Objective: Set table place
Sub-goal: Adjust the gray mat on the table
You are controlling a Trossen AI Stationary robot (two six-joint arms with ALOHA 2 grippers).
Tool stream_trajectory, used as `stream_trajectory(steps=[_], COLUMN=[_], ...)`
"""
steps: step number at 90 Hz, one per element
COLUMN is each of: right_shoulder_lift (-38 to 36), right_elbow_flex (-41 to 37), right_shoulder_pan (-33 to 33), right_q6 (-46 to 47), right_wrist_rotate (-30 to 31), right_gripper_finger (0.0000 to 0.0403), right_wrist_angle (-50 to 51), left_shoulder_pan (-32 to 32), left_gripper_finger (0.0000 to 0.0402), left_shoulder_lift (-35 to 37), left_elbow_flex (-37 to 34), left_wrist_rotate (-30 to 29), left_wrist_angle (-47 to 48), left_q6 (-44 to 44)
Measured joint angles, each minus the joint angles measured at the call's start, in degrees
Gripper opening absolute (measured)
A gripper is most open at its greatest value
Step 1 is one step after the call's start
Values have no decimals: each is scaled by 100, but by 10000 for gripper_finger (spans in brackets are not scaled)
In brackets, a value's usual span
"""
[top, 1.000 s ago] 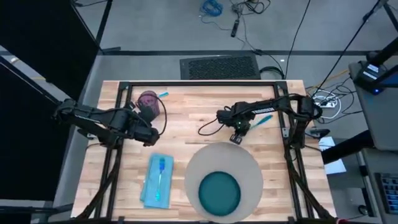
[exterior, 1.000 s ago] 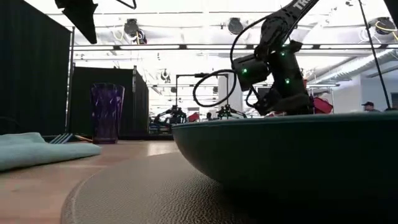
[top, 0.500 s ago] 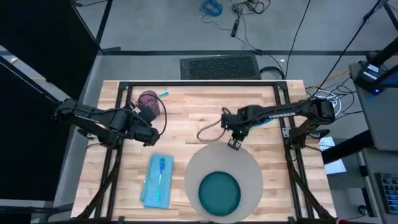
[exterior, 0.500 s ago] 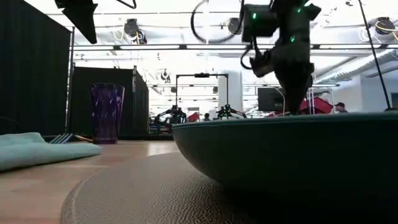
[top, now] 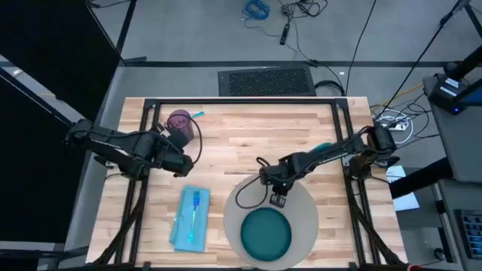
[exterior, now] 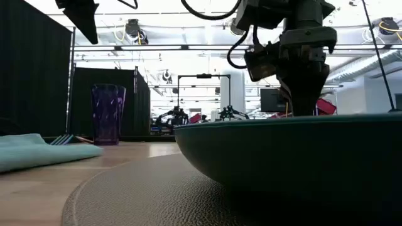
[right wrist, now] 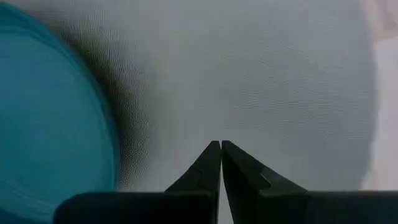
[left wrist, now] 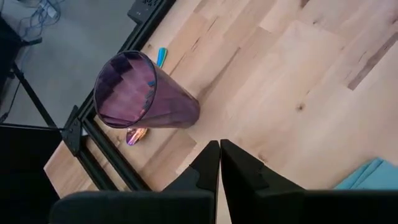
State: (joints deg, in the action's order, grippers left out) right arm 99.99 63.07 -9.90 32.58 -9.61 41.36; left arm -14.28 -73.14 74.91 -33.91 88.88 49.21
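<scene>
**Right arm over the mat, fingers closed and empty**

Over the grey mat point(top: 269, 214), near the front edge of the table point(top: 248, 143), the right gripper point(top: 277, 199) hangs just behind the teal bowl point(top: 265, 232), which sits on the mat's front half. Its fingers are pressed together with nothing between them; the wrist view looks straight down on bare mat with the bowl's rim at one side. The left gripper point(left wrist: 220, 163) waits well apart, near the purple cup point(top: 181, 125), also pinched together and empty.

The cup and the blue napkin point(top: 190, 218) with cutlery on it sit away from the mat, so the setting looks unfinished. If the mat or bowl needs shifting, the fingers should part before coming down, meet the rim squarely, and move slowly so the bowl does not slide.

From table height the bowl blocks the gripper's tips, so whether they touch the mat cannot be told. The small bright items behind the cup are too small to name.
</scene>
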Motion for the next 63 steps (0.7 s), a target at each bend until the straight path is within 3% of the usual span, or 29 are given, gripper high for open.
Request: stream_trajectory(steps=[28, 63], right_shoulder_lift=[584, 688], right_elbow_flex=[3, 65], right_shoulder_pan=[-117, 110], right_q6=[54, -203], right_wrist_rotate=[-141, -103], right_gripper_finger=[0, 0], right_wrist_angle=[-580, -1313], left_shoulder_pan=[0, 0], left_gripper_finger=[0, 0], left_shoulder_lift=[0, 0], left_elbow_flex=[0, 0], left_wrist_rotate=[34, 37], left_wrist_angle=[3, 7], left_q6=[-2, -4])
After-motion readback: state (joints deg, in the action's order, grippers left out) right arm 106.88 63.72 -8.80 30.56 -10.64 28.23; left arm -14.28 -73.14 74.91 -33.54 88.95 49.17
